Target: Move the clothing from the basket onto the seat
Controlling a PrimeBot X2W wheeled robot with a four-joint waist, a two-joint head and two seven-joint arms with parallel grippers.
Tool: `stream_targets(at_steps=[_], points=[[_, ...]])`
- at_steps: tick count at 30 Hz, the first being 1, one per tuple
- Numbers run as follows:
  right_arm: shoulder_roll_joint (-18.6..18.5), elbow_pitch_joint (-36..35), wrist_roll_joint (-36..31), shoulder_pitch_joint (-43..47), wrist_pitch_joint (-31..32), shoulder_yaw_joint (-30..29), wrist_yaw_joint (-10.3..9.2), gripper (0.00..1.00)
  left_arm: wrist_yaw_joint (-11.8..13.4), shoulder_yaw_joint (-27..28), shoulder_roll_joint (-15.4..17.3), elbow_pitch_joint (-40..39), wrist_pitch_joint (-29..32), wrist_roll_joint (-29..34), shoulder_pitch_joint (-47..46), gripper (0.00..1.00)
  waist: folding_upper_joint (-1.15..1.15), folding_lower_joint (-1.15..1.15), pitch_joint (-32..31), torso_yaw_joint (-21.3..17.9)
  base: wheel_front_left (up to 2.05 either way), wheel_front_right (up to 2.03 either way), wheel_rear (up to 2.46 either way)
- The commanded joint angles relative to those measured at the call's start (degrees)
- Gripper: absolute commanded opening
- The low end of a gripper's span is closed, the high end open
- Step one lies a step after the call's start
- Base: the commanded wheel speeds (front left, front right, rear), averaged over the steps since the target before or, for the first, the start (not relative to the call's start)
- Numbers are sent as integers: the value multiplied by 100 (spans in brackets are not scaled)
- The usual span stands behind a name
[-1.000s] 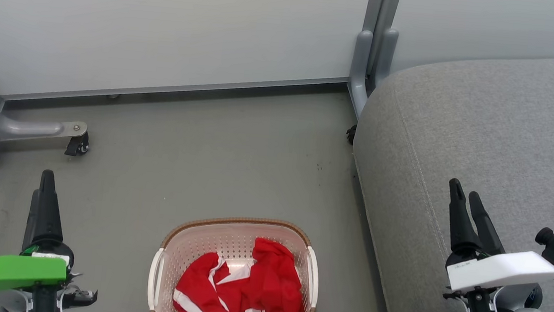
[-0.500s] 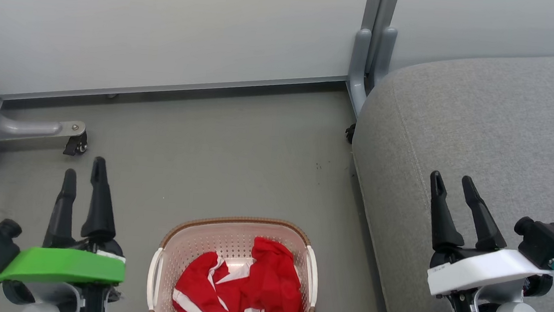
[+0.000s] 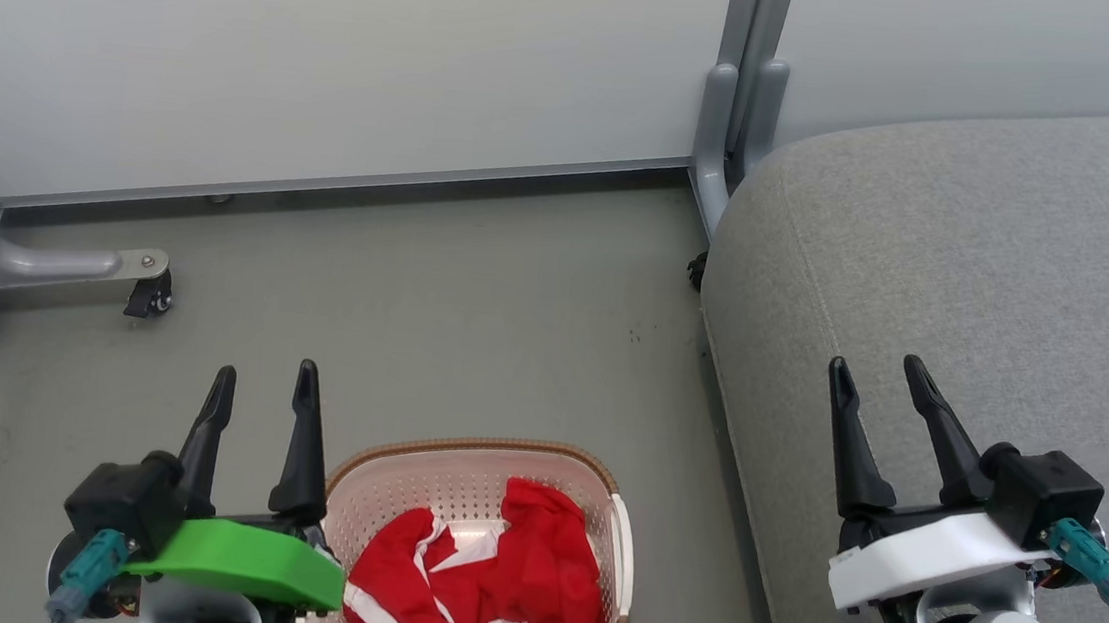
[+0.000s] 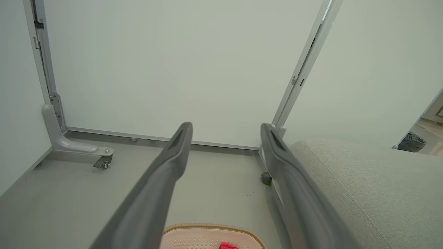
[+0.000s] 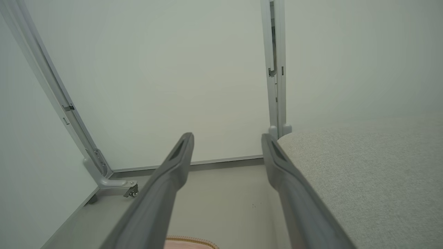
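- The basket (image 3: 475,441) stands on the floor (image 3: 467,284), near the robot.
- The clothing (image 3: 532,571) lies heaped in the basket, mostly towards its right side.
- The seat (image 3: 968,288) lies to the right of the basket, apart from it, with a strip of floor between.
- The left gripper (image 3: 267,372) hangs just left of the basket, over the floor.
- The right gripper (image 3: 873,362) hangs over the seat's left part.
- The wall panels (image 3: 336,52) stand behind the floor.
- A post (image 3: 741,77) stands between them, at the seat's far left corner.
- A caster (image 3: 146,296) sits at the far left.

Red clothing (image 3: 501,573) in basket (image 3: 471,465), grey seat (image 3: 968,288)
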Motion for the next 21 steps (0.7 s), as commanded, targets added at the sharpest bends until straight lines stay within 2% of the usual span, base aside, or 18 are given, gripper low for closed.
stream_targets(at_steps=[1, 6, 14, 21], points=[[3, -53, -207, 2, -64, 27, 2, 100, 129, -124, 117, -41, -62, 198, -81, 100, 0, 0, 0, -1, 0, 0, 0], [10, -56, -581, 17, -134, 66, 2, 100, 528, -479, 300, 33, -134, 463, -151, 100, 0, 0, 0, -7, 0, 0, 0], [41, -6, -1113, 27, -243, 97, 2, 100, 970, -826, 468, 184, -240, 774, -175, 100, 0, 0, 3, -14, 0, 0, 0], [65, -30, -1559, 17, -327, 142, 2, 100, 1169, -1004, 549, 264, -319, 1067, -196, 100, 0, 0, 7, -22, 0, 0, 0]])
